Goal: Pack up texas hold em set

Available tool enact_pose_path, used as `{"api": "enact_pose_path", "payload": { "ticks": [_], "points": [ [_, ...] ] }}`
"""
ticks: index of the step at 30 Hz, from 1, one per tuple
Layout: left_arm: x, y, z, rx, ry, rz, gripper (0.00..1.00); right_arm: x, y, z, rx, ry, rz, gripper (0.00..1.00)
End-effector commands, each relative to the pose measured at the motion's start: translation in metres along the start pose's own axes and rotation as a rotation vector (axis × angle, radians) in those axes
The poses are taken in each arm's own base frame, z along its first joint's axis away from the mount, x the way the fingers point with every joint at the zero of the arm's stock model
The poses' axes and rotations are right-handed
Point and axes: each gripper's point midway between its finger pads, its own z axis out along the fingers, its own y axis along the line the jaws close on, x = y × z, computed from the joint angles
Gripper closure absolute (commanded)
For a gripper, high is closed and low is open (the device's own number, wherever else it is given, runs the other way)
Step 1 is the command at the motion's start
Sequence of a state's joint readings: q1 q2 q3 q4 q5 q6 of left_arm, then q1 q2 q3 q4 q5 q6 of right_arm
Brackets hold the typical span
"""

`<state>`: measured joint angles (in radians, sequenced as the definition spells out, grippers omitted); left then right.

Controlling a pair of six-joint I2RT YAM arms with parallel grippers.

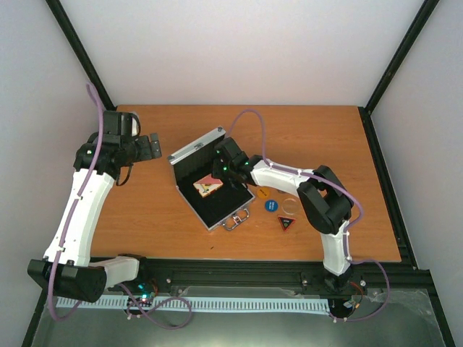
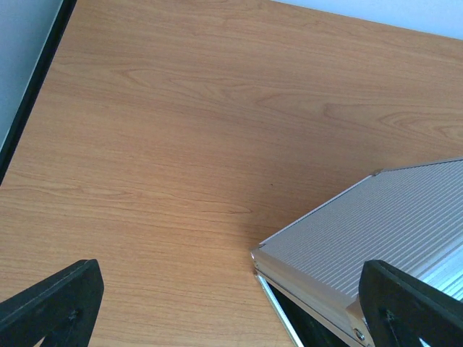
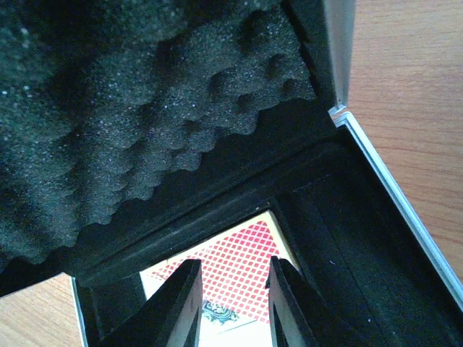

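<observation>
The silver aluminium case (image 1: 210, 189) lies open mid-table, its lid (image 1: 197, 148) standing up and its metal handle (image 1: 235, 220) toward me. The red card deck (image 1: 208, 186) lies in the black lining. My right gripper (image 1: 230, 168) hangs inside the case, its jaws a little apart just above the deck (image 3: 242, 271), not gripping it. My left gripper (image 1: 148, 147) is wide open and empty by the lid's left corner (image 2: 362, 231). An orange disc (image 1: 263, 193), a blue disc (image 1: 271, 206), a clear disc (image 1: 289, 204) and a dark triangular button (image 1: 287, 223) lie right of the case. I see no chip stacks.
Egg-crate foam (image 3: 130, 108) lines the lid close above my right fingers (image 3: 181, 307). A black frame rail (image 1: 387, 181) runs along the table's right edge, and another post (image 2: 29, 94) along the left. Bare wood (image 2: 181, 144) lies under the left gripper.
</observation>
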<state>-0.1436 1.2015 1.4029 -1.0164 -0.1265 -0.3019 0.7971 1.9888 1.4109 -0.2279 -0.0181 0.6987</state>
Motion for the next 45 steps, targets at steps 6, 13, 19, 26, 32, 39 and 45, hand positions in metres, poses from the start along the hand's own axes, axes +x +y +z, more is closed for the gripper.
{"api": "enact_pose_path", "payload": {
  "ticks": [6, 13, 19, 26, 32, 39, 45],
  "points": [
    [-0.012, -0.004, -0.007, 0.014, -0.038, 0.019, 0.00, -0.028, 0.038, -0.023, -0.114, -0.061, -0.069, 0.73],
    [-0.015, -0.013, -0.007, 0.059, -0.038, 0.023, 0.00, -0.048, 0.059, -0.022, -0.134, -0.064, -0.104, 0.72],
    [-0.016, -0.013, -0.007, 0.055, -0.034, 0.021, 0.00, -0.042, 0.056, -0.017, -0.128, -0.033, -0.098, 0.72],
    [-0.009, -0.014, -0.003, 0.064, -0.014, 0.016, 0.00, -0.034, 0.051, -0.021, -0.126, -0.028, -0.089, 0.72],
    [-0.009, -0.015, 0.000, 0.065, -0.011, 0.013, 0.00, -0.032, 0.050, -0.031, -0.123, -0.035, -0.099, 0.68],
    [-0.008, -0.021, -0.003, 0.103, -0.009, 0.010, 0.00, -0.025, 0.044, -0.037, -0.112, -0.031, -0.097, 0.67],
    [0.000, -0.044, -0.014, 0.261, -0.018, 0.025, 0.00, -0.029, 0.046, -0.038, -0.105, -0.033, -0.114, 0.67]
  ]
}}
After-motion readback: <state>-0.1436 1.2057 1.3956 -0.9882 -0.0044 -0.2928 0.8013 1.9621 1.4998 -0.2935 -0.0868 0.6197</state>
